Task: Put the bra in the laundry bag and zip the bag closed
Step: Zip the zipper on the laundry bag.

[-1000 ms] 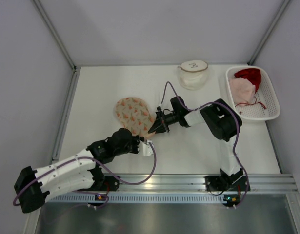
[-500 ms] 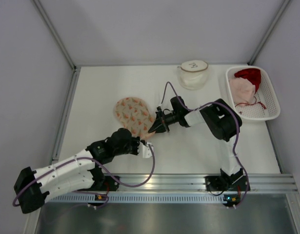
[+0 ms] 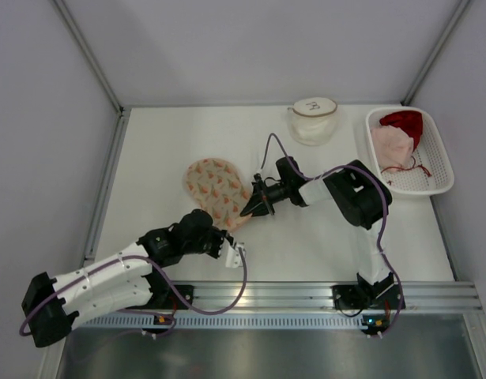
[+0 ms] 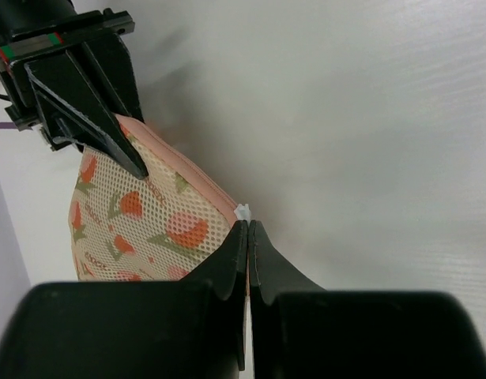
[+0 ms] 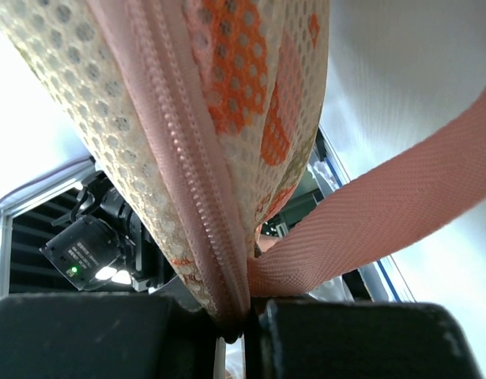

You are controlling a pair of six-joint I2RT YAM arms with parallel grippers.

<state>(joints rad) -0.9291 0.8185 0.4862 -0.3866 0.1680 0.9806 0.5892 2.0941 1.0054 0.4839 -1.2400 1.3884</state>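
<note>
Bench (image 3: 322,237): laundry bag (image 3: 215,185) left of centre; round item (image 3: 312,120) at the far edge; basket (image 3: 442,170) in the far right corner, garments (image 3: 393,142) in it. Right end effector (image 3: 249,209) at the bag's right edge, left end effector (image 3: 229,234) at its near end.

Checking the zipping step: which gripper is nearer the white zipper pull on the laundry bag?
Left. The left gripper, fingers shut, has its tips at the zipper pull; the right gripper clamps the laundry bag farther along the seam.
</note>
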